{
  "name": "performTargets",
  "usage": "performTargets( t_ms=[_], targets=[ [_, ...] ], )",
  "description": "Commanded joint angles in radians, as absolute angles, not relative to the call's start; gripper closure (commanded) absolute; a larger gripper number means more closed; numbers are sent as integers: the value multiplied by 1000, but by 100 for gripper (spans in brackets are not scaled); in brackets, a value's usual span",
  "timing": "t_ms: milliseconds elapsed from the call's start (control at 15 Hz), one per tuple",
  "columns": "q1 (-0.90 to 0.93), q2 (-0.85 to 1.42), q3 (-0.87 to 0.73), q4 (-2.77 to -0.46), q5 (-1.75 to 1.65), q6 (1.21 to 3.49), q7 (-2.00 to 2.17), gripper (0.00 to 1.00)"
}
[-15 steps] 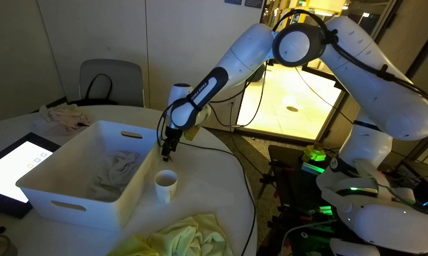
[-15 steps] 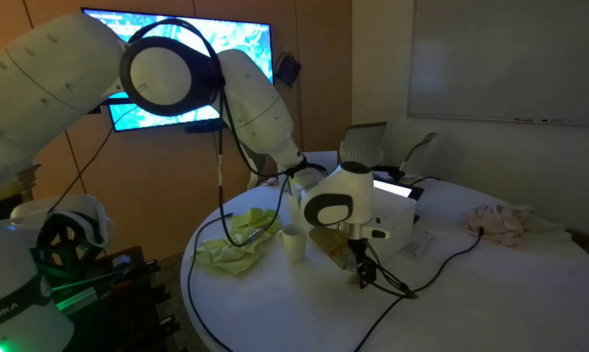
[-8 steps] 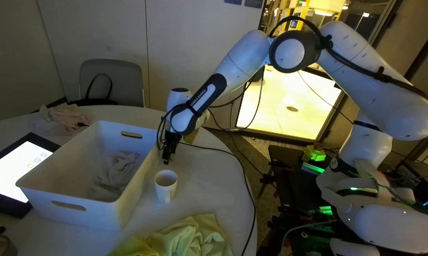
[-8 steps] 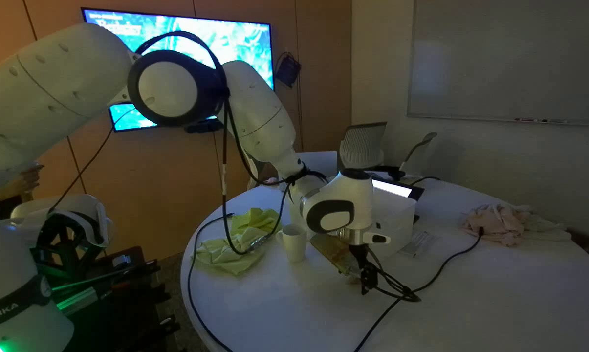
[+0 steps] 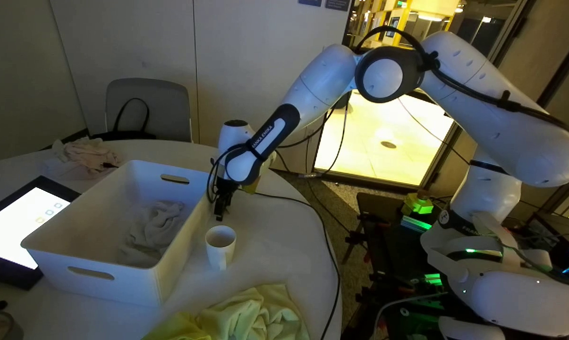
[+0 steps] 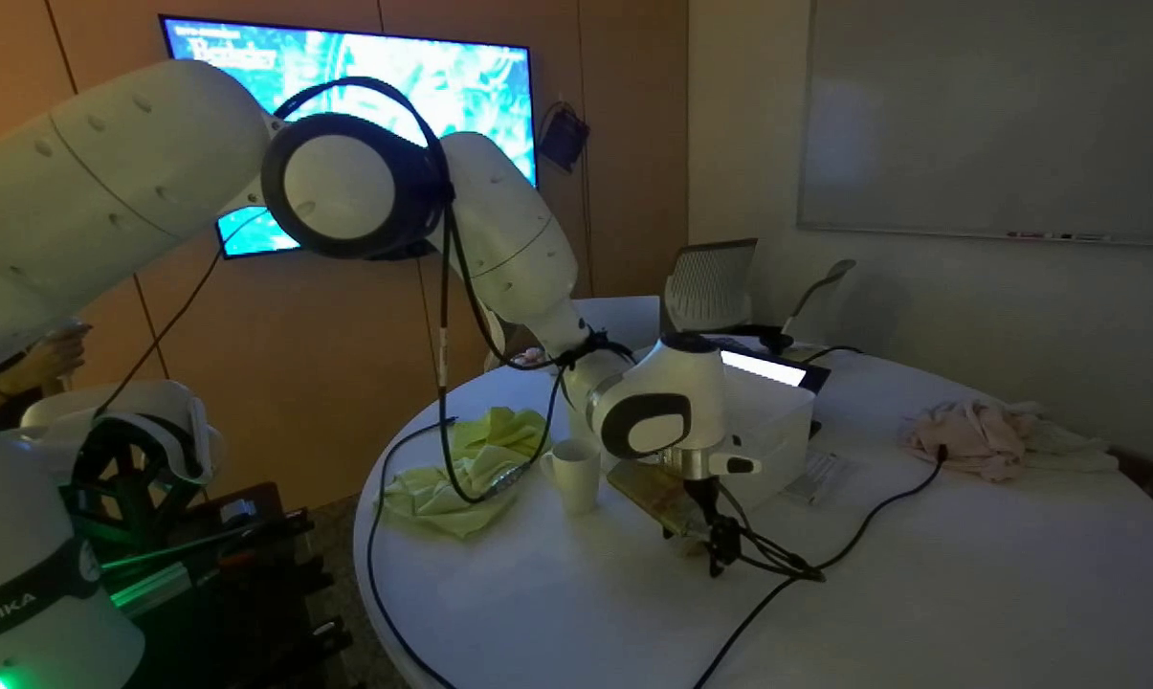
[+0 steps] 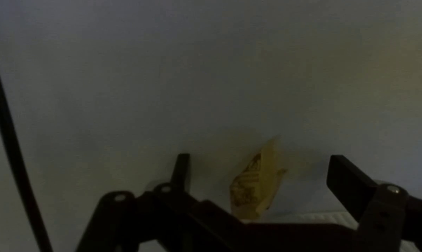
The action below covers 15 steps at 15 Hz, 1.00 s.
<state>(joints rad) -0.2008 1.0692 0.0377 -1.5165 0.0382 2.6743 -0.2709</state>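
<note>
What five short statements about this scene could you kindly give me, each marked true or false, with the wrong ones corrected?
1. The white mug stands upright beside the box. True.
2. The box holds nothing. False: a pale cloth lies inside.
3. The gripper is open. True.
4. The gripper is holding the mug. False: they are apart.
5. A yellowish scrap appears between its fingers in the wrist view. True.

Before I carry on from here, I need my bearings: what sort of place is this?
Most likely a meeting room: an exterior view shows a large wall screen, a whiteboard and a round table.
</note>
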Motion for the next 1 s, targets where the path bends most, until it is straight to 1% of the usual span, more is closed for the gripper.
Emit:
performTargets(
  t_ms=[0, 133, 200, 267, 333, 400, 533, 667, 733, 800, 867, 933],
  targets=[
    [-187, 1104, 29, -1464, 14, 2700, -258, 0],
    [-186, 1108, 30, -1459, 15, 2703, -258, 0],
    [-187, 1109, 31, -1456, 15, 2706, -259, 4],
    [-187, 1110, 31, -1453, 15, 2705, -259, 9],
    [-187, 1111, 29, -1451, 15, 2708, -257, 17],
    [-187, 1112, 29, -1450, 16, 2710, -258, 21],
    [-189, 1113, 26, -1446, 16, 2714, -257, 33],
    [-188, 1114, 25, -1443, 16, 2715, -256, 34],
    [-188, 1113, 25, -1443, 15, 2714, -256, 41],
    [-188, 1110, 25, -1446, 15, 2715, -257, 38],
    [-188, 1108, 24, -1448, 13, 2715, -258, 39],
    [-185, 1106, 20, -1450, 10, 2716, -257, 42]
  ],
)
